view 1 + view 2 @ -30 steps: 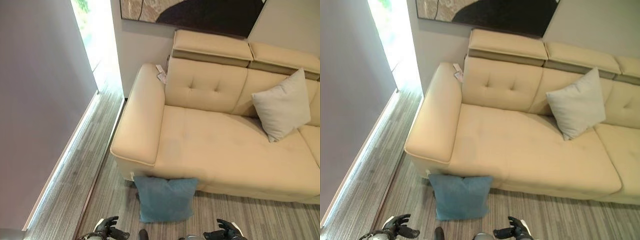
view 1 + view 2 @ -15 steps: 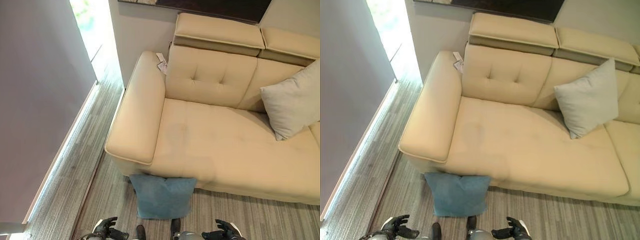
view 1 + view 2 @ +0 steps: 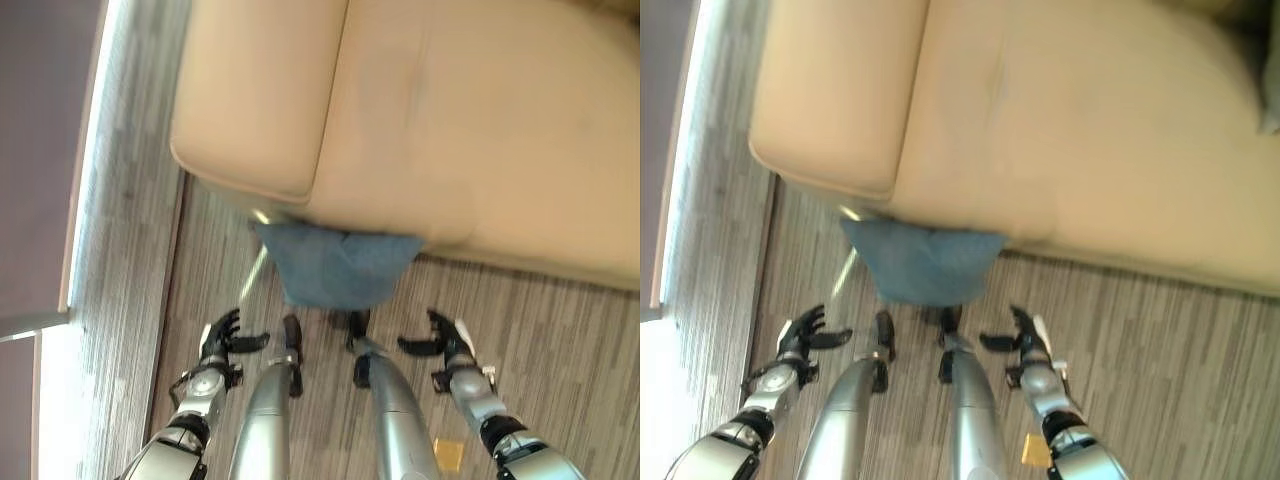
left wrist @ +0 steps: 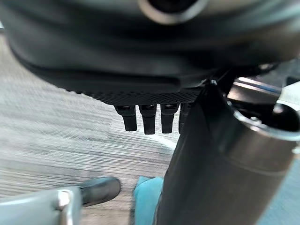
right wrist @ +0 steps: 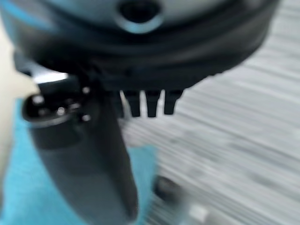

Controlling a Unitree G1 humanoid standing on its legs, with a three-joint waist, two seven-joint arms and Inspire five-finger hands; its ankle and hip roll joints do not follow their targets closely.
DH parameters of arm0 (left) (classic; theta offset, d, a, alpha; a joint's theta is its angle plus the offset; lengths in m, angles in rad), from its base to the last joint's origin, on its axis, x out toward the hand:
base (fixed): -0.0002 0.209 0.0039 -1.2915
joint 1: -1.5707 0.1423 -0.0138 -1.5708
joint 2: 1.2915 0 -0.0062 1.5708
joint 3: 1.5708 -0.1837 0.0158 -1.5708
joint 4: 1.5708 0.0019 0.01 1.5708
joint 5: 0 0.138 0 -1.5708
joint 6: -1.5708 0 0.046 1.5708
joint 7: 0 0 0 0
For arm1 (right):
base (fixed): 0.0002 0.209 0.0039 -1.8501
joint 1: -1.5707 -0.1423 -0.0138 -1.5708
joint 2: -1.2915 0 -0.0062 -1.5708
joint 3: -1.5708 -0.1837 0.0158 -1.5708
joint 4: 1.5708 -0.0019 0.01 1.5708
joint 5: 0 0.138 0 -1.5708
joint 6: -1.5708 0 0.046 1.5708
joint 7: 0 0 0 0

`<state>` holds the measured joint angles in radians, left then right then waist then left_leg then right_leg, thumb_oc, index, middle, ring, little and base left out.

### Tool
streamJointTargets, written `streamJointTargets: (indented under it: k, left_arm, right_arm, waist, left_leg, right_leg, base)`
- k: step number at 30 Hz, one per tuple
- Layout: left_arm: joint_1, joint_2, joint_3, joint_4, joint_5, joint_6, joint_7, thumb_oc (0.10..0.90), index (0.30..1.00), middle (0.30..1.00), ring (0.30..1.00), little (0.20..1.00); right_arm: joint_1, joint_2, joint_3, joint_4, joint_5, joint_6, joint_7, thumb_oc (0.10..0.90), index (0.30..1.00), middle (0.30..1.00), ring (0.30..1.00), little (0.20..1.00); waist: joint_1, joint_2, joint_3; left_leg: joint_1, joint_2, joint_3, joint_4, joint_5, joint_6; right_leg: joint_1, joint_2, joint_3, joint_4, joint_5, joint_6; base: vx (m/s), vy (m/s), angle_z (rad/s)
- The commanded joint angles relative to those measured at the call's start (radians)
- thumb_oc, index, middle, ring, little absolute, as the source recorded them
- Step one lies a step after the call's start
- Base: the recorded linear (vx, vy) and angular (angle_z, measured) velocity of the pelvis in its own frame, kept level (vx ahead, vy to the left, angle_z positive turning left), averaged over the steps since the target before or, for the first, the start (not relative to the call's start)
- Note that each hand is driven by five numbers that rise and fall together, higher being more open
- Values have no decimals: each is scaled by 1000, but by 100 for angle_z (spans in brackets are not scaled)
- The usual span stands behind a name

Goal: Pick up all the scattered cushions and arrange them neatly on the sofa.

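Both hands are in lower frame, left hand point(image 3: 218, 345) and right hand point(image 3: 446, 344) with fingers spread, empty, flanking blue cushion point(image 3: 335, 265) on floor point(image 3: 540, 330) against beige sofa point(image 3: 420, 110).

**Hidden and cut off**

The blue cushion point(image 3: 338, 270) has its far edge leaning against the sofa point(image 3: 420, 120) front, so its back cannot be seen. The sofa is cut off by the frame, its back and far end out of sight. Beside the sofa's far end, a grey sliver point(image 3: 1270, 105) is perhaps a second cushion. A small orange thing point(image 3: 447, 455) on the floor is too small to tell.
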<state>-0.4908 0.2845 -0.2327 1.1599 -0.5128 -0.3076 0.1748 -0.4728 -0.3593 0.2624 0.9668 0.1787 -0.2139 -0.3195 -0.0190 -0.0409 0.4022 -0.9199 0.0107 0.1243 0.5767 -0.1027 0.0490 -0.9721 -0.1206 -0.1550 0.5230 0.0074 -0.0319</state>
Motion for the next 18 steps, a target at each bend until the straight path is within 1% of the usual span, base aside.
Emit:
streamJointTargets:
  k: [1,5,6,7,10,13,16,17,18]
  left_arm:
    - [49,13,-13,-18,-27,-97,109,800,900,900,900,900]
    - [-48,27,-55,-33,-13,-112,173,800,900,900,900,900]
    - [-93,29,-68,-43,-30,-116,191,800,900,900,900,900]
    - [-94,29,-68,-42,-31,-116,191,800,900,900,900,900]
    - [-158,42,-78,-66,-80,-128,191,800,900,900,900,900]
    - [-230,66,-98,-86,-107,-129,183,800,900,900,900,900]
    - [-282,101,-110,-109,-133,-123,142,800,900,900,900,900]
    - [-283,102,-110,-108,-134,-123,141,800,900,900,900,900]
    - [-294,112,-114,-120,-151,-123,119,800,900,900,900,900]
  right_arm:
    - [86,-39,21,-54,-22,-63,-173,800,900,900,900,900]
    - [2,-62,40,-87,-88,-62,-304,800,900,900,900,900]
    - [-37,-61,43,-92,-92,-61,-352,800,900,900,900,900]
    - [-39,-61,43,-91,-92,-61,-353,800,900,900,900,900]
    - [-98,-63,44,-88,-63,-67,-387,800,900,900,900,900]
    - [-167,-76,62,-79,-32,-76,-380,800,900,900,900,900]
    - [-216,-105,68,-78,54,-98,-308,800,900,900,900,900]
    - [-217,-106,68,-77,57,-98,-305,800,900,900,900,900]
    - [-227,-118,68,-84,99,-110,-270,800,900,900,900,900]
  waist:
    - [-9,1,-138]
    - [-16,10,-133]
    - [-19,14,-130]
    - [-20,14,-132]
    - [-22,20,-131]
    - [-24,23,-130]
    - [-26,27,-129]
    - [-26,27,-130]
    - [-26,26,-130]
  left_leg:
    - [-64,-12,-46,0,-41,-15]
    - [-202,-2,-53,73,-55,-18]
    - [-260,-1,-55,97,-58,-19]
    - [-264,-1,-56,99,-58,-19]
    - [-344,-6,-58,131,-60,-19]
    - [-403,-13,-63,140,-54,-21]
    - [-454,-15,-67,138,-41,-26]
    - [-456,-16,-67,138,-41,-26]
    - [-468,-17,-71,137,-37,-28]
  right_leg:
    - [-7,6,45,12,-85,30]
    - [-136,2,59,77,-101,19]
    - [-186,1,60,99,-101,18]
    - [-190,1,60,100,-102,18]
    - [-266,5,59,123,-100,19]
    - [-325,5,59,139,-97,22]
    - [-376,2,57,148,-92,26]
    - [-378,2,57,149,-92,26]
    - [-389,3,58,148,-90,27]
  base:
    - [-65,-36,2]
    - [-51,-32,0]
    - [-40,-17,3]
    - [-44,-28,4]
    - [-10,-9,0]
    - [-24,-42,1]
    - [-32,-43,2]
    - [-12,-40,3]
    - [-10,-54,3]
